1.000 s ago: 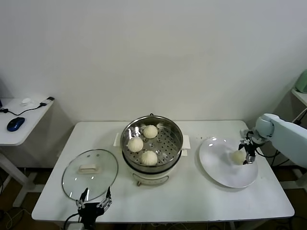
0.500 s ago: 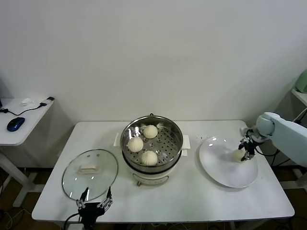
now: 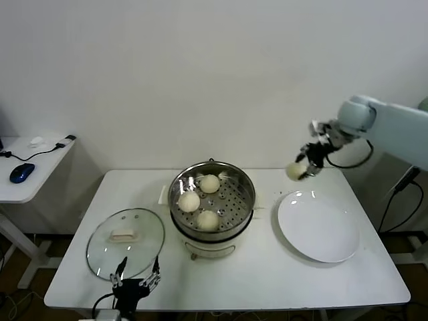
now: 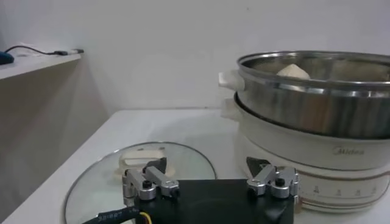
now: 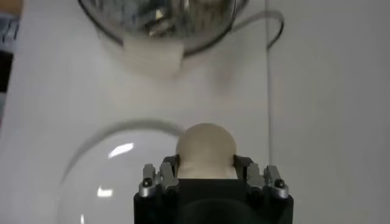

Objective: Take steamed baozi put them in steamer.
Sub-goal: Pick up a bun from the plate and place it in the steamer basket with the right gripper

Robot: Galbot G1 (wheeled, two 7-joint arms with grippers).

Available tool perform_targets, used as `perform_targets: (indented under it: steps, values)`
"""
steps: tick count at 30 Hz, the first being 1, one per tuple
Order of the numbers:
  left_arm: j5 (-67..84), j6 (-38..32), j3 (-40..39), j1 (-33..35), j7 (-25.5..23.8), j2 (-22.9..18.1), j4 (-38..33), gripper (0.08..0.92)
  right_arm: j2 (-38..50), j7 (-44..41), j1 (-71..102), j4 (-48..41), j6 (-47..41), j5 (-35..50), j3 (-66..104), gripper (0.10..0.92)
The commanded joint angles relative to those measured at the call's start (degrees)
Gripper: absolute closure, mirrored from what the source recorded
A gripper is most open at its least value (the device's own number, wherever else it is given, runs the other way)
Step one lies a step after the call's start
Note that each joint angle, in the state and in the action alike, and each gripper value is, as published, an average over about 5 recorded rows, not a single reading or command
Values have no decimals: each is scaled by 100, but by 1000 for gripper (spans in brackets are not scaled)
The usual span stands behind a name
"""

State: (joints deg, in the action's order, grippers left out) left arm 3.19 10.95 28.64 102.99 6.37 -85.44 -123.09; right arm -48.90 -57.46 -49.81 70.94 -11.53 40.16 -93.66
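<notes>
step: carry last bun | right gripper (image 3: 304,165) squeezes baozi (image 3: 294,172), up in air btwn plate (image 3: 318,231) & steamer (image 3: 212,200) w/ 3 buns in | left gripper (image 3: 137,281) waits by lid (image 3: 125,242), fingers apart | next: move over steamer, lower, let go

Head view looks down over the table (image 3: 267,281); wrist views sit close; all share the steamer (image 3: 212,200).

Even, bright; right wrist soft

"Midea" — grey lettering on steamer (image 4: 317,131) base
</notes>
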Motion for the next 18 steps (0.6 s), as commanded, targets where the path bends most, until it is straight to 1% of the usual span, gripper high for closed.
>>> perform_targets:
  steps: [1, 5, 9, 14, 18]
  values:
    - [-95, -55, -16, -5, -7, 21, -20, 177, -1292, 754, -1554, 1716, -774, 2341, -1132, 414]
    - [-197, -119, 4, 3, -11, 11, -50, 177, -1644, 1138, -679, 1605, -981, 2206, -926, 414]
    - [-165, -93, 47, -8, -14, 0, -77, 177, -1865, 1400, 129, 1154, -1134, 1829, -691, 414]
    - [-125, -68, 87, -39, -18, -7, -66, 177, -2020, 1461, 849, 431, -1179, 1251, -482, 414]
    - [-103, -63, 93, -50, -22, -12, -33, 177, -2058, 1454, 1125, 155, -1167, 988, -446, 414]
